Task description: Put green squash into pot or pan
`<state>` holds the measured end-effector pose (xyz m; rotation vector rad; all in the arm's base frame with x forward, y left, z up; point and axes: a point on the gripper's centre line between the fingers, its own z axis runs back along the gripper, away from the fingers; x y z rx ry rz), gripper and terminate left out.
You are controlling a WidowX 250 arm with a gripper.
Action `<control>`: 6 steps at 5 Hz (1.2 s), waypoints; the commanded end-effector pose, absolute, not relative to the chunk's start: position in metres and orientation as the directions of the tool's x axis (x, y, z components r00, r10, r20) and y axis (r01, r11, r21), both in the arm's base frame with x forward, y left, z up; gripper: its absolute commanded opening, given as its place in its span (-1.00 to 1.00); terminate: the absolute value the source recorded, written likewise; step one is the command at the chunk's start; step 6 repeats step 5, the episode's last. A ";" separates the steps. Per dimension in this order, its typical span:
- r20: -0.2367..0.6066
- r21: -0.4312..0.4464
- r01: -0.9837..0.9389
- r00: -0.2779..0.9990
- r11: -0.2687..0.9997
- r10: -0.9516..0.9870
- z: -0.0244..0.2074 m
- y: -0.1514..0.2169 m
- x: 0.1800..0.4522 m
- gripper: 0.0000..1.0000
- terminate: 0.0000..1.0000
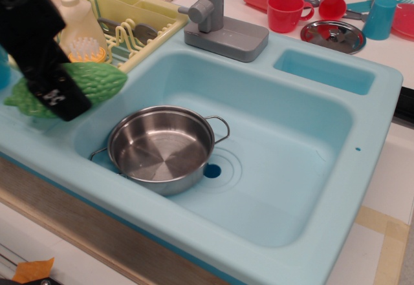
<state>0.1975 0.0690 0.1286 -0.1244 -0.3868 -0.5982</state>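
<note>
We see our claw (55, 91) clamped around the bumpy, light green squash (97, 81); the shiny pot (160, 148) sits lower right.

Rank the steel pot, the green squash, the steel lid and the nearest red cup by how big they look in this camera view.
1. Steel pot, largest.
2. Green squash, partly hidden by the gripper holding it, and closer to the camera.
3. Steel lid.
4. Red cup, close to the lid; both are farther away.

Small white marking on the black gripper (57, 97), illegible.
</note>
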 end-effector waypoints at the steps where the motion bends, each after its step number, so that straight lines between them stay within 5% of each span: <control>1: 0.418 -0.030 0.603 0.732 0.798 -0.538 0.134 0.030 0.221 -1.00 -1.00; 2: 0.419 -0.069 0.598 0.744 0.799 -0.521 0.130 0.021 0.216 1.00 -1.00; 4: 0.429 -0.134 0.600 0.753 0.789 -0.499 0.126 0.023 0.216 1.00 -1.00; 5: 0.429 -0.134 0.600 0.753 0.789 -0.499 0.126 0.023 0.216 1.00 1.00; 6: 0.429 -0.134 0.600 0.753 0.789 -0.499 0.126 0.023 0.216 1.00 1.00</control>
